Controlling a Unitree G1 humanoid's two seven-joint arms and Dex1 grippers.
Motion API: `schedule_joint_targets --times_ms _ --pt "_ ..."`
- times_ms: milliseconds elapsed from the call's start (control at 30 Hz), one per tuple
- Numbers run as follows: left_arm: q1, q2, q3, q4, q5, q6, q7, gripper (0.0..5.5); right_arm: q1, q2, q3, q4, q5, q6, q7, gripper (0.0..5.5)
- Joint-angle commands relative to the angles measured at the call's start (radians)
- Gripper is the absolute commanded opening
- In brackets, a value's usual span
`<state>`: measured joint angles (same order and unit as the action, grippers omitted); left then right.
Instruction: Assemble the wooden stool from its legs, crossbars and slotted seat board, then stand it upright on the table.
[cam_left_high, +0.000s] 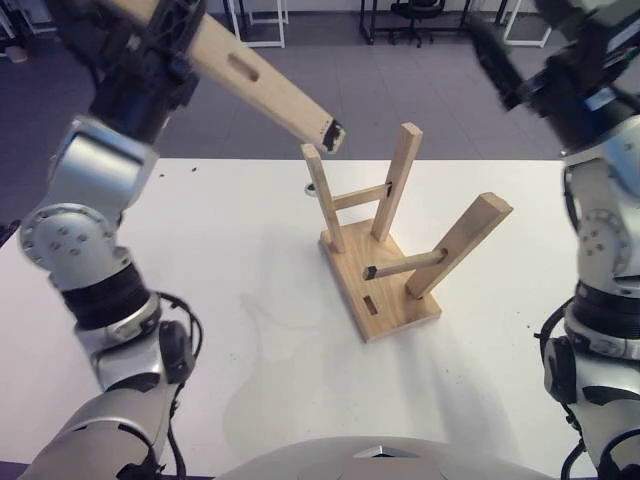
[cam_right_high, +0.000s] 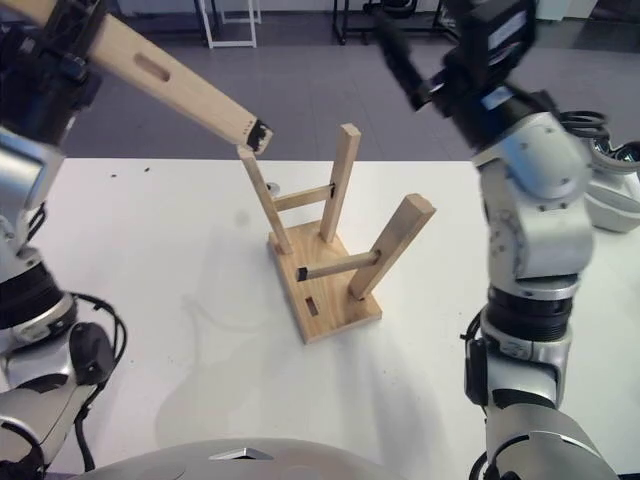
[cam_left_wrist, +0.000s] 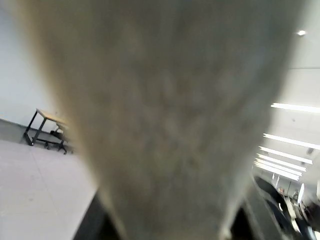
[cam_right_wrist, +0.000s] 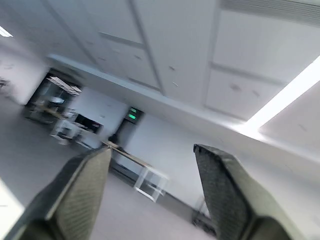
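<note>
Left eye view: pale slotted wooden seat board lies flat on the white table. Three square wooden legs rise from it, two joined by a round crossbar, the third's crossbar free at one end. Left gripper clamps a fourth slotted wooden leg aloft, tip just beside a fitted leg's top.

Left wrist view: that leg, blurred, close.

Right wrist view: right gripper spread, empty, towards the ceiling.

Rounded silver arm shells meet ribbed black joints, with black cables looping at lower left. The right gripper has pebbled grey fingers.
</note>
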<state>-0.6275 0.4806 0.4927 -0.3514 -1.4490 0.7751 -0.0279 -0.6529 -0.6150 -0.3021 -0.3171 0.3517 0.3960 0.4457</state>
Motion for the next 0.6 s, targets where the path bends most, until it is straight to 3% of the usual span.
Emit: schedule_joint_targets --times_ms 33,133,233,333,600 --pt "0.287 0.085 0.038 -0.159 -0.080 0.082 -0.010 1.02 0.342 -0.109 -0.008 0.137 -0.068 0.024 0.124 3.07" --pt "0.498 0.013 -0.044 -0.262 0.019 0.055 0.071 1.02 0.540 -0.036 0.137 0.292 -0.189 -0.119 0.119 3.07" --pt "0.602 -0.100 -0.207 -0.304 0.178 0.004 0.130 1.02 0.541 0.051 0.343 0.545 -0.363 -0.355 0.098 3.07" --pt "0.669 -0.202 -0.264 -0.292 0.263 -0.054 0.192 1.02 0.523 0.103 0.474 0.717 -0.477 -0.577 0.095 3.07" --pt "0.722 -0.346 -0.229 -0.293 0.332 -0.198 0.330 1.02 0.566 0.140 0.561 0.603 -0.434 -0.710 0.185 3.07"
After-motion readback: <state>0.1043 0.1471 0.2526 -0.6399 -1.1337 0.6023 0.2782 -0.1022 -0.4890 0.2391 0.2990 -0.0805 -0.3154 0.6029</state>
